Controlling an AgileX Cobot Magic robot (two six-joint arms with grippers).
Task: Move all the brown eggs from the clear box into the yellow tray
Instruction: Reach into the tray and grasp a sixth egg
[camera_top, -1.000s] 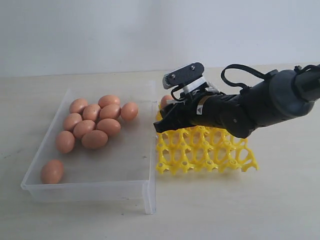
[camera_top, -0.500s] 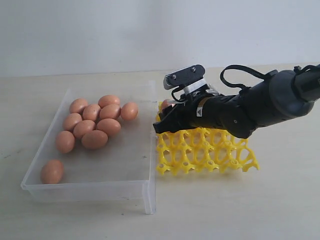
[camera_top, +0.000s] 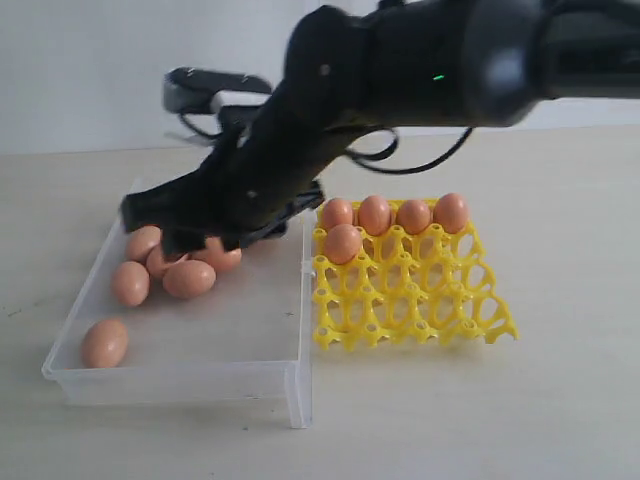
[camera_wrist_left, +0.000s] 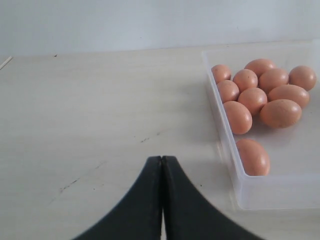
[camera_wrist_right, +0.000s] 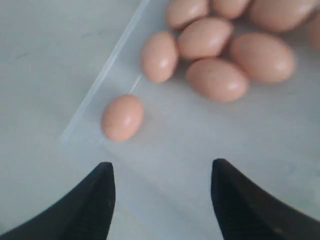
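Hovering over brown eggs in the clear box, the right gripper is partly open, empty. And the left gripper is pressed together above the counter.

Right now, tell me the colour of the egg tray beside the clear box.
Bright yellow; the tray shows best in the exterior view.

several brown eggs hidden behind right arm, clear box cropped in both wrist views
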